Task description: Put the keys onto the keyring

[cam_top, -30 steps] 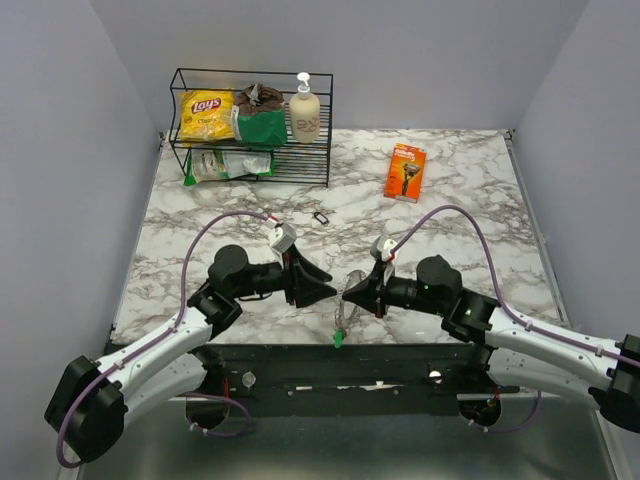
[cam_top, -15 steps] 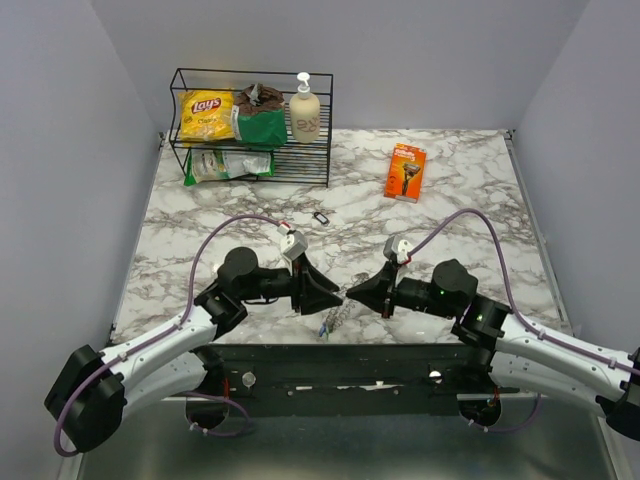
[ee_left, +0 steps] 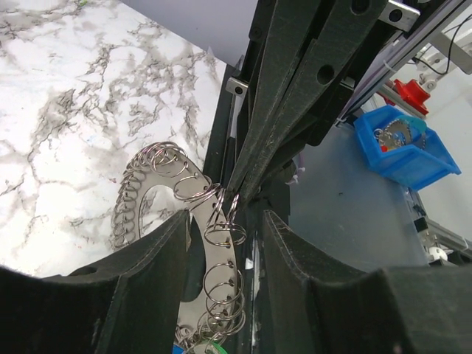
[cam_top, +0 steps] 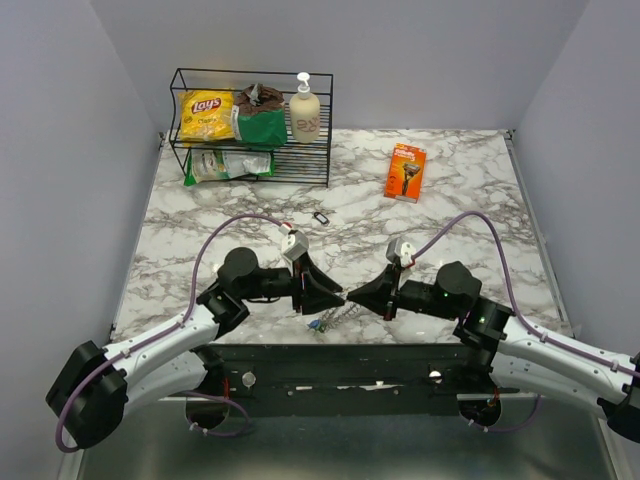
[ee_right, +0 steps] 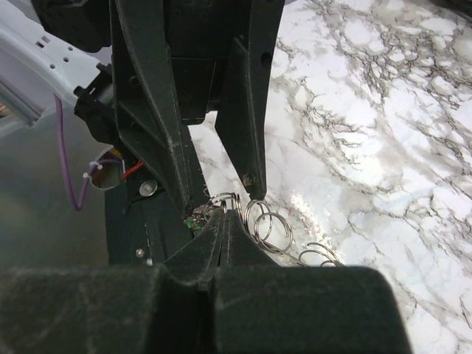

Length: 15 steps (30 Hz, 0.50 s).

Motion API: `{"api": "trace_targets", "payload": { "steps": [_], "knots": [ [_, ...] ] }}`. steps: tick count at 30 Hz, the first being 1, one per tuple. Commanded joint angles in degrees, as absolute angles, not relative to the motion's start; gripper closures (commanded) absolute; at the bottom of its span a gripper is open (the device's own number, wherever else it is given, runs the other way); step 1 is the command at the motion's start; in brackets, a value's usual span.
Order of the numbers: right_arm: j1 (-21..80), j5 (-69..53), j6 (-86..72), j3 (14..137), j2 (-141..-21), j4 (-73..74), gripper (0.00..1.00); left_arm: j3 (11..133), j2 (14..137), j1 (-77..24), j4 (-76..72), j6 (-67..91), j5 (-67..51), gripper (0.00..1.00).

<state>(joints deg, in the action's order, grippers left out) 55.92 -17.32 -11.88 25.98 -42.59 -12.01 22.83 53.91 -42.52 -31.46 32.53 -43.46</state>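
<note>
Changed since a second ago: left gripper (cam_top: 333, 294) has slid toward the right gripper (cam_top: 350, 297) until their tips nearly meet, and its jaws have drawn a little narrower. The keyring (cam_top: 336, 314), then hanging straight down, now slants away to the left.

Item 1, keyring: silvery flat loop strung with many small wire rings, at the near edge of the table (cam_top: 450, 210). Landmark for all entries below.

Item 2, right gripper: at the keyring's upper end, jaws fully together, pinching one of its small rings.

Item 3, left gripper: also at the keyring's upper end, facing the right gripper. Jaws partway apart, one of its fingers (ee_left: 140, 295) on either side of the keyring's strip. Contact with the metal cannot be told.

Item 4, keys (cam_top: 319, 326): blue and green heads at the keyring's lower end; count not legible.

Item 5, small dark tag (cam_top: 321, 217): on the marble well beyond the keyring.

Item 6, orange box (cam_top: 405, 172): beyond the keyring and to its right, well apart.

Item 7, wire rack (cam_top: 230, 71): beyond the keyring and to its left, farthest back, holding a chip bag (cam_top: 205, 112) and a pump bottle (cam_top: 305, 112).
</note>
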Motion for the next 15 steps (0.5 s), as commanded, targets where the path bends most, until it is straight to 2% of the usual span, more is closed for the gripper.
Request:
{"api": "trace_targets", "payload": {
  "steps": [1,2,9,14,15],
  "knots": [
    [56.1,-18.5,-11.0,25.8,-41.2,-15.9,0.99,24.3,54.9,-43.1,-35.5,32.9,-46.1,0.53],
    [56.1,-18.5,-11.2,25.7,-41.1,-16.1,0.99,24.3,55.2,-43.2,-35.6,32.9,-46.8,0.57],
    [56.1,-18.3,-11.4,25.4,-39.6,-16.4,0.99,24.4,56.9,-44.3,-37.0,33.2,-47.9,0.57],
    [56.1,-18.8,-11.8,25.3,-39.5,-16.7,0.99,25.3,57.7,-44.7,-38.0,33.4,-49.0,0.77],
    [56.2,-19.2,-12.0,25.3,-39.5,-16.7,0.99,25.3,57.9,-44.8,-38.6,33.7,-49.1,0.78]
  ]
}}
